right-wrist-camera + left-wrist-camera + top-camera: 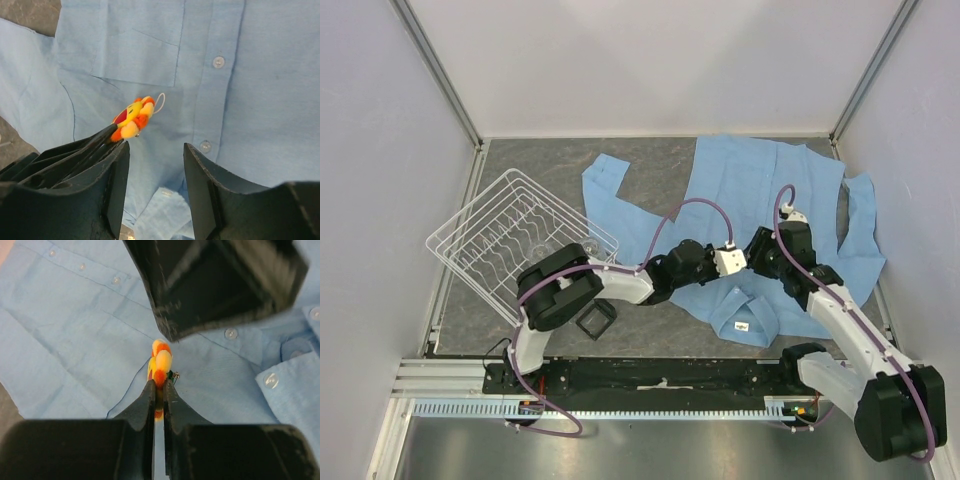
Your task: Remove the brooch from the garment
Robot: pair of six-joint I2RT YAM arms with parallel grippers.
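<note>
The light blue shirt (pixel 760 190) lies spread at the back right of the table, with its collar and white label (pixel 741 326) nearest the arms. My left gripper (pixel 160 385) is shut on the orange-yellow flower brooch (pixel 160 362) and holds it edge-on just over the shirt front. In the right wrist view the brooch (pixel 132 120) sits at the tips of the left fingers (pixel 95 140), near the chest pocket (pixel 135 55). I cannot tell whether its pin still catches the cloth. My right gripper (pixel 155 150) is open and empty, hovering over the button placket (pixel 206 146) right beside the brooch.
A white wire dish rack (pixel 520 240) stands at the left. A black square frame (pixel 595 320) lies by the left arm's base. Both grippers meet closely over the shirt (pixel 745 258). Grey walls enclose the table.
</note>
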